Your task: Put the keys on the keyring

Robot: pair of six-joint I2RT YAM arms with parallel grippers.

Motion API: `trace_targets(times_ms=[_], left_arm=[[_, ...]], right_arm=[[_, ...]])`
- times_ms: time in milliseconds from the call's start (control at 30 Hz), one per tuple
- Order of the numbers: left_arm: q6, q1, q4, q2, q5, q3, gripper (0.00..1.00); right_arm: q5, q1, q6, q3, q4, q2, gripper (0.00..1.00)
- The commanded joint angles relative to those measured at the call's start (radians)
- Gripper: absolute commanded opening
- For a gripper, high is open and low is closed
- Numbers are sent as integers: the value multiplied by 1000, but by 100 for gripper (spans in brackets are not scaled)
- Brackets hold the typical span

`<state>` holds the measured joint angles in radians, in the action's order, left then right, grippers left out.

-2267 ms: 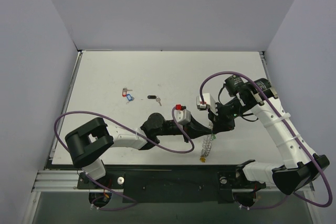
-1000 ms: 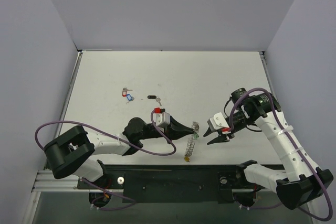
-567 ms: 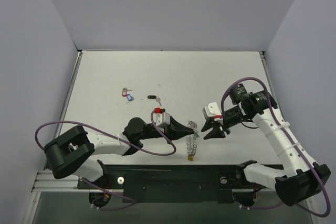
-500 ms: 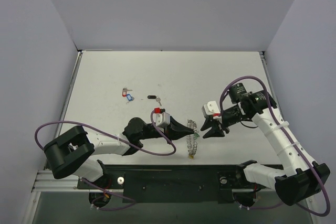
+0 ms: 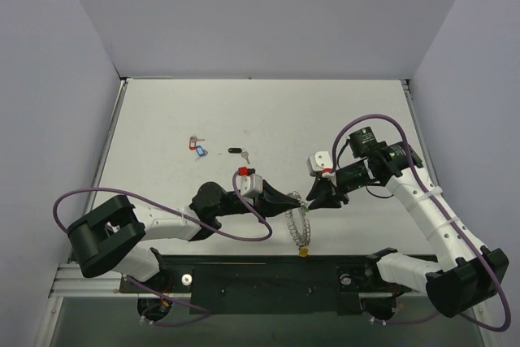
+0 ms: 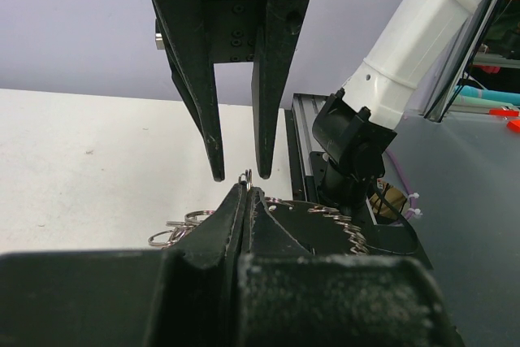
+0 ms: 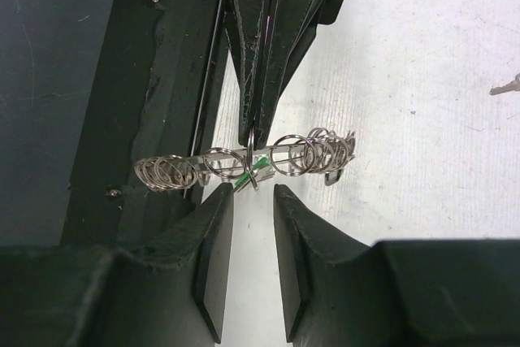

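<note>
L gripper [image 6: 246,193] pinches keyring [image 7: 244,158] by table [image 5: 325,119] front edge; R gripper [image 7: 253,194] parted, maybe touching it.

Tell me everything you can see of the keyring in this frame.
The keyring is a silvery metal ring fringed with small wire loops, seen edge-on from above. A yellow tag sits at its near end, and something green shows among the loops. The shut left pincer pinches its far edge. The open right pincer hovers at that spot; whether it touches is unclear.
</note>
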<state>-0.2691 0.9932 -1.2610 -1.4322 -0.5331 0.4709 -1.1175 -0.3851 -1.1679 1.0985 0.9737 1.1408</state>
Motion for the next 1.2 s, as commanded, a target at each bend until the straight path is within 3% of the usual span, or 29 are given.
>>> trace_targets(times_ms=[0, 500, 900, 1167], left_arm=[[-4, 1, -380, 42, -11, 26, 0], [5, 1, -379, 53, -1, 18, 0], [21, 2, -380, 70, 16, 9, 0], [14, 9, -380, 64, -7, 20, 0]], right_arm=[[-21, -20, 54, -15, -32, 4, 21], [-8, -32, 108, -23, -67, -3, 0], [5, -64, 112, -40, -70, -12, 0], [4, -69, 238, -52, -167, -9, 0]])
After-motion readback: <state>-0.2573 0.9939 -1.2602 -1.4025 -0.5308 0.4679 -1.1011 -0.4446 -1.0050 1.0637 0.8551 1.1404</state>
